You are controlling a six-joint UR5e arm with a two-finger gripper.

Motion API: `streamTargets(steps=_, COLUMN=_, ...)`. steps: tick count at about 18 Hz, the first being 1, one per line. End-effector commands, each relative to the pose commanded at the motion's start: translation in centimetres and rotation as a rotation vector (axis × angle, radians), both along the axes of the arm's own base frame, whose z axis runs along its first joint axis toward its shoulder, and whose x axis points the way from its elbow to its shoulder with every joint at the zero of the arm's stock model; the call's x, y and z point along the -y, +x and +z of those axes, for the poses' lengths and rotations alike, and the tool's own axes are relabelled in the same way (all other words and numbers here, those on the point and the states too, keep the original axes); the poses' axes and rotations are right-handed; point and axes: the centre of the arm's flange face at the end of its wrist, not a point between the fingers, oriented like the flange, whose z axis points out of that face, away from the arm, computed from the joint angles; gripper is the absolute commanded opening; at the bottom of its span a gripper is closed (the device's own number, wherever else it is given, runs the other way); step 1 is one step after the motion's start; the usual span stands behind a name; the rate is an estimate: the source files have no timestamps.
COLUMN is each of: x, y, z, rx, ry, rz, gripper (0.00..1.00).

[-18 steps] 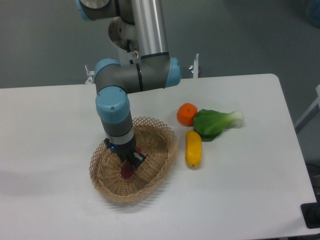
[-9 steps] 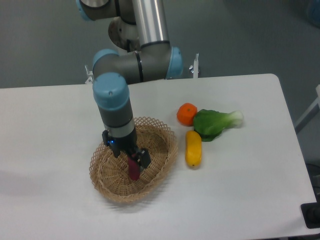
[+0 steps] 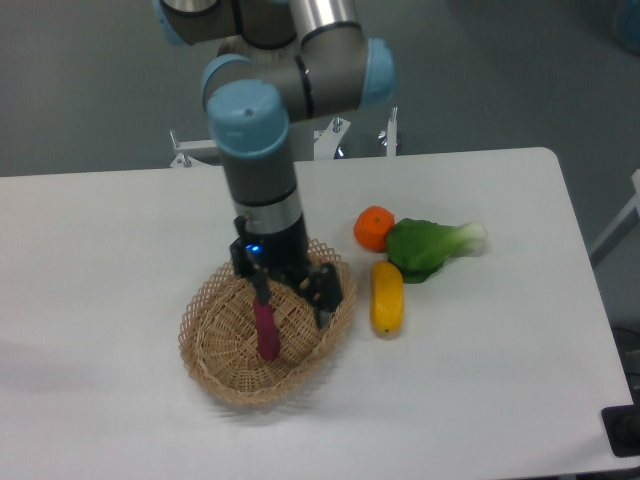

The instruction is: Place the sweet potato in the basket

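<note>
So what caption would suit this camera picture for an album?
Robot claw open over the wicker basket, the purple sweet potato inside.

The hand (image 3: 293, 293) hangs spread above the basket (image 3: 215, 365), where the sweet potato (image 3: 266, 330) lies.

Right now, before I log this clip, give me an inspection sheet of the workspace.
Surface: white table, rounded corners, no spills seen.
Job's things: sweet potato lies inside the basket, near its middle.
Clutter: orange fruit, leafy green vegetable and yellow vegetable, all on the table right of the basket.
End effector: over the basket, fingers spread; one finger meets the sweet potato's top end in the image, contact unclear.
Cables: nothing seen.
Surroundings: grey floor behind; metal brackets at the table's far edge; a dark object at the lower right edge.
</note>
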Motion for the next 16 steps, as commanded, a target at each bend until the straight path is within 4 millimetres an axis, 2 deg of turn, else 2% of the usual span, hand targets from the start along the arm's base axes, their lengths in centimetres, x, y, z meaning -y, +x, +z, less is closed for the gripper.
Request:
streamTargets(steps=2, x=1.4, y=-0.9, z=1.0, rx=-0.023, ry=-0.029, rz=-0.058, gripper=1.0)
streamTargets(steps=7, x=3.9, y=-2.7, z=1.3, rx=-0.018, ry=-0.095, rz=-0.124, gripper=1.0)
streamTargets(steps=8, x=5.0, y=-3.3, z=1.7, rx=-0.02, ry=-0.106, rz=-0.135, gripper=1.0)
streamTargets(steps=16, x=9.5, y=-5.9, z=2.9, rx=-0.018, ry=-0.19, rz=-0.257, gripper=1.0)
